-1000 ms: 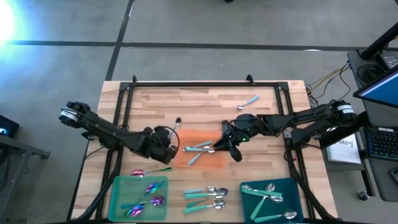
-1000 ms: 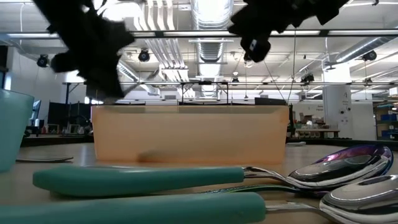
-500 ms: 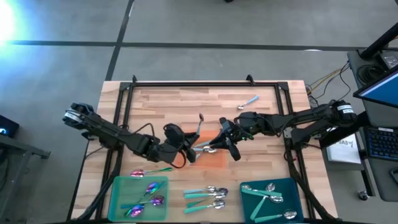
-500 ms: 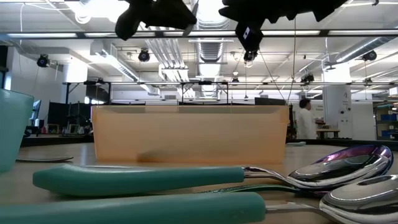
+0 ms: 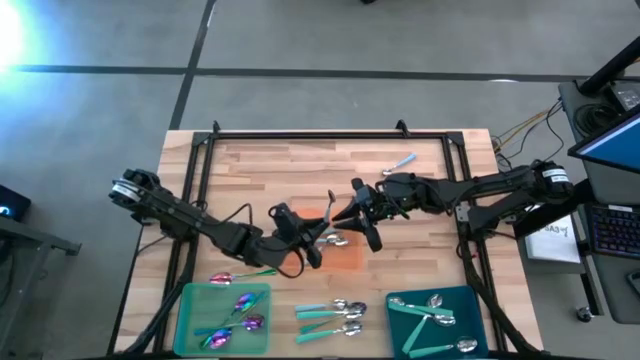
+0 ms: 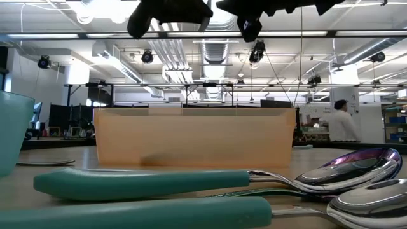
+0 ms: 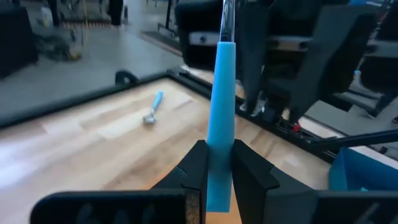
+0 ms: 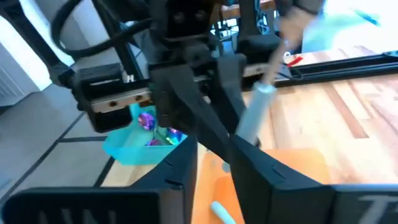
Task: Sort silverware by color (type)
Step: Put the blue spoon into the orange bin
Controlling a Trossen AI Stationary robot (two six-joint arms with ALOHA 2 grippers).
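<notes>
- One wooden table (image 5: 250,170) carries everything; I call its far edge twelve o'clock.
- Two dark arms meet over its middle. The left arm (image 5: 190,215) reaches in from nine o'clock and the right arm (image 5: 500,190) from three o'clock.
- Three flat trays lie there: an orange tray (image 5: 348,256) in the centre, a green tray (image 5: 190,300) at seven o'clock and a teal tray (image 5: 460,298) at five o'clock.
- The left gripper (image 5: 300,238) was at the nine o'clock side of the orange tray a second ago. It has since travelled over the tray, toward the other arm.
- It is clamped narrowly on the handle of a light-blue spoon (image 7: 221,112), which stands nearly upright, with the metal end up.
- The right gripper (image 5: 362,215) has risen a little from the tray toward one o'clock and now faces that spoon closely. It grips nothing yet.
- I judge this to be a spoon carried in the air, perhaps to be passed across. It is not yet sorted.
- Several teal-handled spoons (image 5: 335,318) lie at six o'clock between the two near trays, with more inside both of them.
- One loose spoon (image 5: 400,165) waits at one o'clock, well apart from the rest.
- At least one silver spoon (image 5: 335,241) remains in the orange tray, so much sorting is left.
</notes>
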